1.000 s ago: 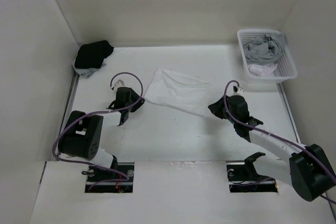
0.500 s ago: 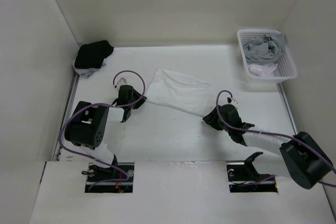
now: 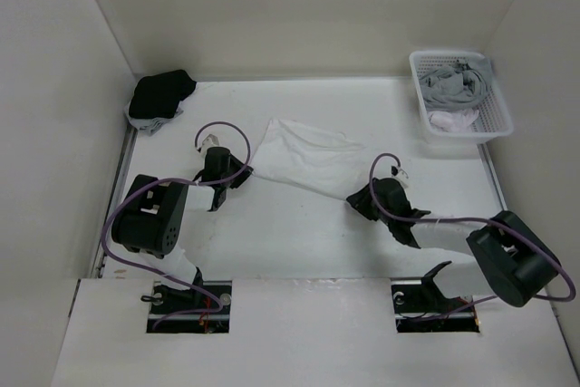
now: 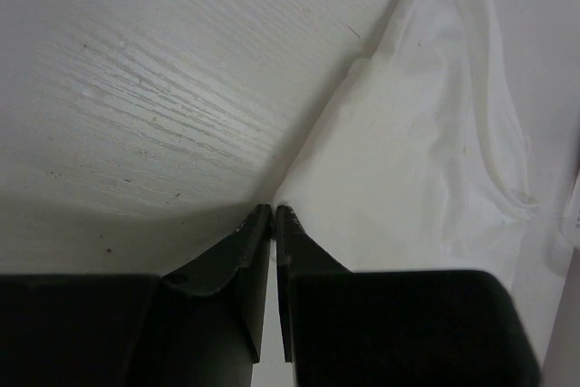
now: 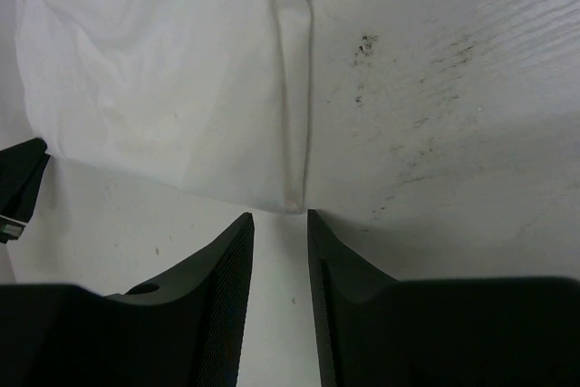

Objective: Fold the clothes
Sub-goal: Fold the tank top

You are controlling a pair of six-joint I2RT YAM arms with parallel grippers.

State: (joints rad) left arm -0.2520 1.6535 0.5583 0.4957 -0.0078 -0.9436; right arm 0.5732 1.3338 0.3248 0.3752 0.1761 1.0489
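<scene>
Clothes [image 3: 304, 159] lie diagonal, far-left to near-right.

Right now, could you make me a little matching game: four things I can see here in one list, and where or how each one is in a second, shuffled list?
Things:
1. white garment
2. black bundle
3. left gripper
4. right gripper

Place or state:
A. jaws apart
B. far left corner
C. jaws closed together
D. spread out between the two grippers

Pairs: 1-D, 2-B, 3-C, 4-A
</scene>
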